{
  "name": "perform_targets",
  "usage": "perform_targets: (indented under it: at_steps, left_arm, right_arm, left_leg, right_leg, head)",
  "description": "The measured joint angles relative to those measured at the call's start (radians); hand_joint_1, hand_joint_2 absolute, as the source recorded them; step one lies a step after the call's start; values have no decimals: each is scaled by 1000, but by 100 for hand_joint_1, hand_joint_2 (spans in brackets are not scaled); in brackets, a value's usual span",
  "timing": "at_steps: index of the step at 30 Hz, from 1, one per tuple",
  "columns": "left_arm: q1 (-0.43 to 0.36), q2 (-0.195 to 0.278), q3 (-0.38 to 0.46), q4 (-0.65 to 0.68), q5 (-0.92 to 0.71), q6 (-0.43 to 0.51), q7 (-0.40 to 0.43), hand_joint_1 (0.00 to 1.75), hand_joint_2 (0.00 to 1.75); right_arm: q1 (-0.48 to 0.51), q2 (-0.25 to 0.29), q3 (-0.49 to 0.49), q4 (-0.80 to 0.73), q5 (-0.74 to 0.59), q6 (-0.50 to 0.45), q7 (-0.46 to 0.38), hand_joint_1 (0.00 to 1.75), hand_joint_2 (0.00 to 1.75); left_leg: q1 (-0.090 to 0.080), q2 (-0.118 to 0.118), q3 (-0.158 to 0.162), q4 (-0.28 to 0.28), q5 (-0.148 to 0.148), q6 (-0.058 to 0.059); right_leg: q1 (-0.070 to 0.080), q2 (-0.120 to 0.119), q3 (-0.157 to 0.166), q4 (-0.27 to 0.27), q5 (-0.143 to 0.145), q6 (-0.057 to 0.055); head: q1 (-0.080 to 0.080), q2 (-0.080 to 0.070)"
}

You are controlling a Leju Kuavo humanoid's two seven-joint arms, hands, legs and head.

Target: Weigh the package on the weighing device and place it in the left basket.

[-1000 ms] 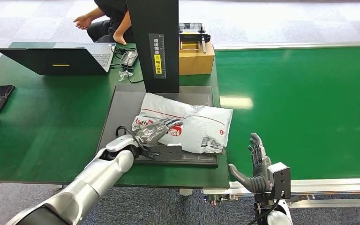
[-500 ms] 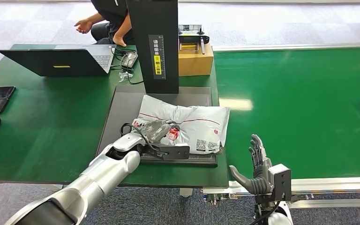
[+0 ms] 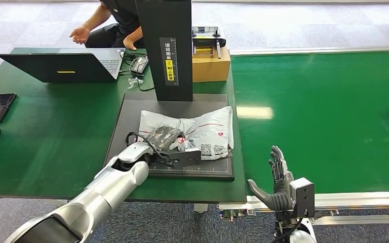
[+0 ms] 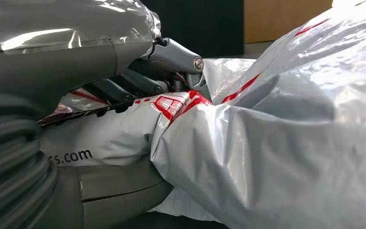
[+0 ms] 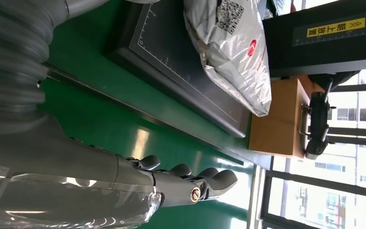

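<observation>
Gripping a fold of the soft, crinkled white-and-red plastic mailer package (image 3: 202, 132), the left hand (image 3: 169, 139) holds it on the flat black weighing platform (image 3: 131, 114), toward the platform's near edge in front of the black upright column (image 3: 164, 45). The right hand (image 3: 278, 177) hangs empty, fingers spread, off the green table's (image 3: 55, 126) near right corner. The film looks light, limp and slippery, so a bunched pinch beside the red label seems surest.

Head high — wrists close, share package (image 3: 202, 129).
</observation>
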Motion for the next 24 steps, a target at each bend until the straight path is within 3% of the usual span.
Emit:
perform_targets:
  at_steps: [5, 13, 19, 24]
  left_arm:
    - [-1, 31, 58, 1, -4, 91, 88, 175, 175]
    - [-11, 134, 205, 13, -38, 191, 183, 175, 175]
    - [12, 240, 330, 15, -37, 243, 223, 175, 175]
    - [79, 327, 467, 8, -56, 285, 237, 175, 175]
  right_arm:
    - [7, 0, 0, -5, 1, 0, 1, 0, 175]
    - [17, 0, 0, -11, 1, -16, 7, 0, 175]
    - [29, 0, 0, -17, -2, -26, 8, 0, 175]
    - [40, 0, -2, -27, -5, -35, 10, 0, 175]
  left_leg:
    - [0, 1, 0, 0, 1, -1]
    - [1, 2, -3, 0, 2, -3]
    - [1, 7, -5, 0, 2, -4]
    - [2, 7, -6, -1, 1, -4]
  right_leg:
    - [0, 1, -1, 0, 0, 0]
    - [1, 2, -4, 1, 1, -1]
    - [1, 8, -7, 2, 1, -2]
    - [2, 8, -8, 2, 0, -2]
  head:
    - [0, 0]
    - [0, 0]
    - [0, 0]
    - [0, 0]
